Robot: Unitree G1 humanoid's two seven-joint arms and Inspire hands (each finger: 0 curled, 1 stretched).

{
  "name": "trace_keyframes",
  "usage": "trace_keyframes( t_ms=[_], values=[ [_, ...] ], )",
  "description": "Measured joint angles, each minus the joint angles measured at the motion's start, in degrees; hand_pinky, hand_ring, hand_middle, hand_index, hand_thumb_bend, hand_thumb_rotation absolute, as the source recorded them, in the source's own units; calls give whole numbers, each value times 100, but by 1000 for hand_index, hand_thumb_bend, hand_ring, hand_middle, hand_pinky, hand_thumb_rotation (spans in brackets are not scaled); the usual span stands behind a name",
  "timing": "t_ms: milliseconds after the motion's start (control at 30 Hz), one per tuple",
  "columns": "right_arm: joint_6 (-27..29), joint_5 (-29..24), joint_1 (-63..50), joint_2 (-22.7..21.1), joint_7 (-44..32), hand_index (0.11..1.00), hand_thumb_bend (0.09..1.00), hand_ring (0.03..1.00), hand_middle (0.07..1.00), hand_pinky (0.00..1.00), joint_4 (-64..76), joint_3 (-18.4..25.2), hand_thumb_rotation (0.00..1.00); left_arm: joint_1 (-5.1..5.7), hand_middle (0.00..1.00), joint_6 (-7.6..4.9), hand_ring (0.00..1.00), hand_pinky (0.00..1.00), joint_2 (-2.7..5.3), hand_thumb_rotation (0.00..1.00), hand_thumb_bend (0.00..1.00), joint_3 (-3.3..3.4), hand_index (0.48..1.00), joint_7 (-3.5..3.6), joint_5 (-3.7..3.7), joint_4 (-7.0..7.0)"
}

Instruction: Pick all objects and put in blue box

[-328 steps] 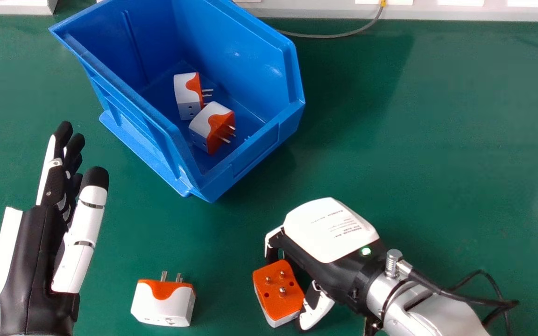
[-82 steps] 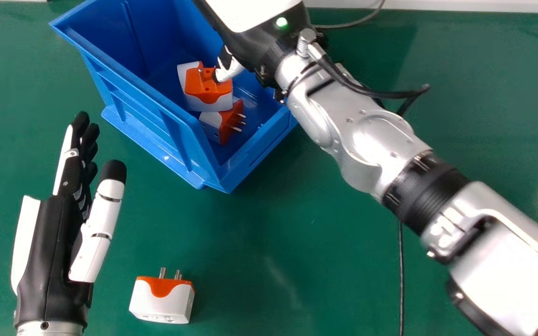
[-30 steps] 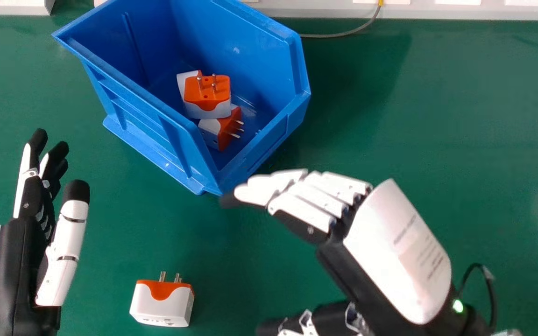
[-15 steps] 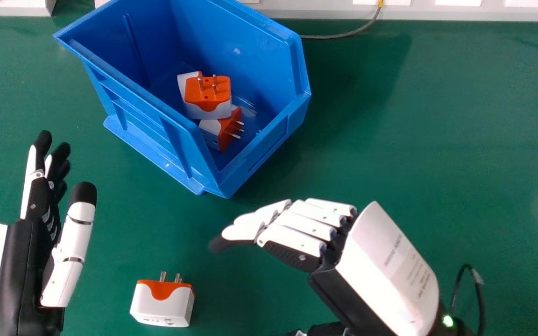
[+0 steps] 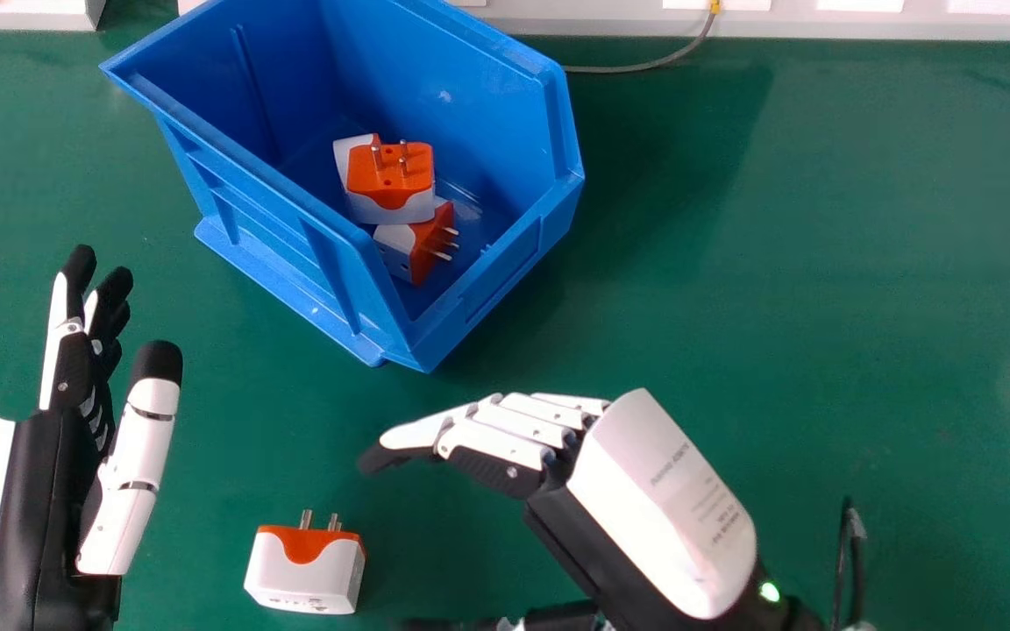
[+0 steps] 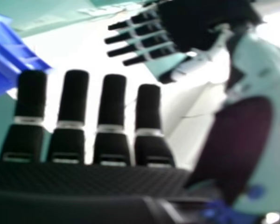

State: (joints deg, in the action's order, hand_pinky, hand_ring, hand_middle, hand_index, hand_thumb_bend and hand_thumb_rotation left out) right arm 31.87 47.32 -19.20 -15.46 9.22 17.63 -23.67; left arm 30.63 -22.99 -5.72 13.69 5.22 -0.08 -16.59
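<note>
The right hand (image 5: 645,504) is open, holding nothing. To its left, the loose adapter (image 5: 304,574) should handle light and stiff (slick, perhaps); grip its white sides, clear of the prongs. Room to swing lies rightward over the desk (image 5: 777,307); ahead-left, the blue box (image 5: 268,219) has raised rims to clear.

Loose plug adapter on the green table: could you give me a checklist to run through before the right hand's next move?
1. Right hand empty with fingers open: ok.
2. Loose adapter in the right hand's grasp: not ok, bare table shows between them.
3. Left hand clear of the adapter: ok, it rests off to the adapter's left.
4. Blue box opening free of hands: ok.
5. Every adapter in the box: not ok, this one is outside.
6. Grip firm enough to lift: cannot tell, nothing is held.
</note>
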Motion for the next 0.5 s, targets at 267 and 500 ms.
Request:
trace_keyframes(
  t_ms=[267,500],
  values=[
    [-462,268,304,409,-1,706,415,644,699,507,-450,-424,490,3,972,17,978,1000,-13,960,437,8,1000,17,-11,11],
    [-778,315,632,625,-1,711,459,648,703,511,-828,-723,457,-5,966,-14,969,1000,-12,947,433,14,996,37,-42,33]
  ],
)
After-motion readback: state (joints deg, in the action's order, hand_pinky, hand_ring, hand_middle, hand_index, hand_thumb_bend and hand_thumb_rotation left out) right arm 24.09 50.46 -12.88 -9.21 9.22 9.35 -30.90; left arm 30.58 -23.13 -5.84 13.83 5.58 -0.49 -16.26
